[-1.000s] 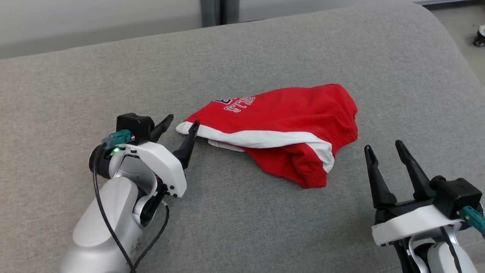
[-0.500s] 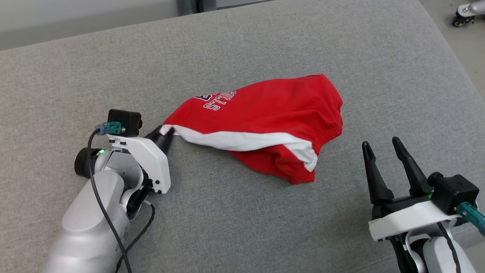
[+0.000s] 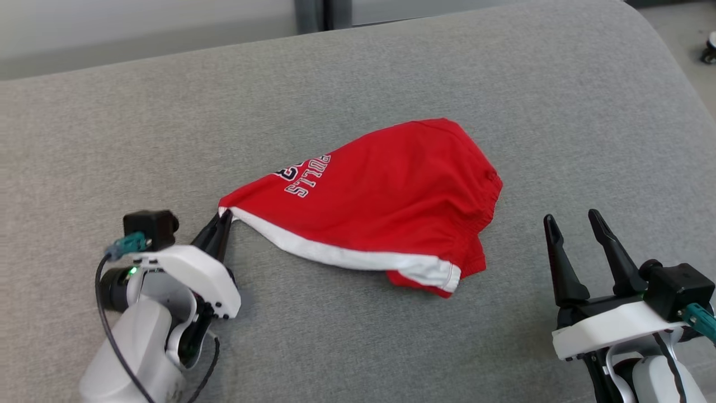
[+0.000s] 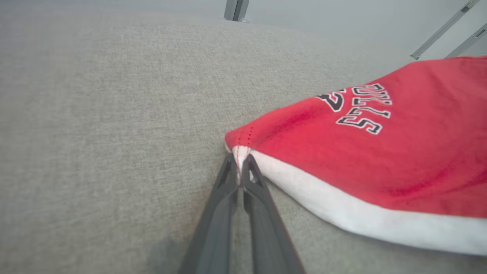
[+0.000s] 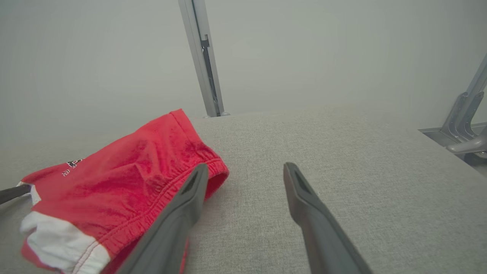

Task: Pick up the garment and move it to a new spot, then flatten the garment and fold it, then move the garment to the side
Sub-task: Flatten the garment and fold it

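The red garment (image 3: 380, 190), a pair of shorts with a white trim band (image 3: 335, 254) and dark lettering (image 3: 305, 176), lies crumpled near the middle of the grey cloth-covered tabletop (image 3: 335, 73). It is bunched, not spread: the elastic waistband (image 3: 484, 207) is gathered toward 3 o'clock and one hem corner is drawn out to a point toward 8 o'clock. That point exists because the left pincer (image 3: 221, 224) has it. In the left wrist view the two dark fingers are pressed together on the white corner of the hem, with only a sliver of cloth between their tips, and the fabric runs taut from there. A grip at a corner looks well chosen for the first step, since lifting or dragging from it should let the rest trail and begin to open out. So small a bite could slip if the cloth snags on the rough cover. The right pincer (image 3: 573, 219) waits at about 4 o'clock of the garment, fingers spread wide and pointing toward 12, holding nothing and clear of the waistband, likely kept ready for a second corner.
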### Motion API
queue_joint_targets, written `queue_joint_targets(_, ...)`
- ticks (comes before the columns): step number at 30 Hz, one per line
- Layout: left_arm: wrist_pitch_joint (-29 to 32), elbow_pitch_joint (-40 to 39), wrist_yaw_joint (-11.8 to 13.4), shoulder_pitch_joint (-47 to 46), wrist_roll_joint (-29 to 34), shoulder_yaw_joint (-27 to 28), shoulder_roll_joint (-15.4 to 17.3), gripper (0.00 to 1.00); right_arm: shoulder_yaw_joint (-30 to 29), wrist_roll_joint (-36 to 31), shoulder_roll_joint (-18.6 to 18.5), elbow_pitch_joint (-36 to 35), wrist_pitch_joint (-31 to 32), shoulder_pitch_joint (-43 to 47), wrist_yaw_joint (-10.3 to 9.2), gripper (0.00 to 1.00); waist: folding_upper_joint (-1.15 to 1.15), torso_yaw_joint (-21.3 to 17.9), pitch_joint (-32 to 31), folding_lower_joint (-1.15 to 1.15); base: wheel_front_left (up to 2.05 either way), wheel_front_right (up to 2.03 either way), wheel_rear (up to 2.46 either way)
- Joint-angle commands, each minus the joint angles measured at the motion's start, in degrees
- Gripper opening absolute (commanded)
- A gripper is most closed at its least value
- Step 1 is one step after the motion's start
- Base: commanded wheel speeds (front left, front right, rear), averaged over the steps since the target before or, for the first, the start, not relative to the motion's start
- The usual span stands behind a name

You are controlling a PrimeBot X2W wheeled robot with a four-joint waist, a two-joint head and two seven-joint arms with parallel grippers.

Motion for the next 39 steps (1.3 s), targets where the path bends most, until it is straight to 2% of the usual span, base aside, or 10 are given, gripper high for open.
queue_joint_targets(1, -0.68, -1.6, 0.89, 1.64, -0.34, 0.64, 0.68, 0.0, -0.27, -0.38, -0.23, -0.48, 0.31, 0.44, -0.01, 1.0, 0.0, 1.09, -0.34, 0.0, 0.0, 0.0, 0.0)
queue_joint_targets(12, -0.98, -18.06, 7.52, 16.71, -2.74, 3.07, 1.48, 0.0, -1.94, -1.77, -0.24, -1.29, 2.0, 0.43, -0.01, 1.0, 0.0, 4.99, -1.46, 0.0, 0.0, 0.0, 0.0)
queue_joint_targets(17, -0.27, -22.92, 9.25, 20.76, -3.3, 2.89, 1.12, 0.0, -2.74, -2.24, -0.29, -1.65, 2.49, 0.21, -0.01, 1.0, 0.0, 6.06, -1.93, 0.0, 0.0, 0.0, 0.0)
queue_joint_targets(18, -0.11, -24.72, 9.83, 21.92, -3.15, 2.67, 1.15, 0.36, -3.32, -2.32, -0.38, -1.85, 2.6, 0.38, -0.01, 1.0, 0.0, 6.59, -2.27, 0.0, 0.0, 0.0, 0.0)
queue_joint_targets(19, -0.38, -25.47, 9.97, 22.12, -2.66, 2.52, 1.35, 1.0, -3.59, -2.43, -0.4, -1.9, 2.75, 0.51, -0.01, 1.0, 0.0, 6.84, -2.47, 0.0, 0.0, 0.0, 0.0)
queue_joint_targets(22, -1.35, -26.69, 10.2, 22.37, -2.02, 2.51, 1.56, 1.0, -3.85, -2.57, -0.5, -2.01, 2.92, 0.69, -0.01, 1.0, 0.0, 7.2, -2.93, 0.0, 0.0, 0.0, 0.0)
queue_joint_targets(27, -8.19, -29.32, 9.96, 21.32, 0.74, 3.17, 2.18, 1.0, -4.01, -3.0, -0.73, -2.31, 3.31, 1.19, -0.01, 1.0, 0.0, 7.7, -4.89, 0.0, 0.0, 0.0, 0.0)
queue_joint_targets(32, -12.98, -31.42, 11.27, 20.87, 4.5, 4.79, 3.26, 1.0, -4.53, -3.68, -0.79, -3.2, 3.73, 2.52, -0.01, 1.0, 0.0, 8.25, -6.98, 0.0, 0.0, 0.0, 0.0)
queue_joint_targets(39, -14.2, -34.2, 12.31, 23.64, 8.5, 7.22, 6.03, 1.0, -4.8, -4.43, -0.79, -4.62, 4.61, 4.6, -0.01, 1.0, 0.0, 9.16, -9.14, 0.0, 0.0, 0.0, 0.0)
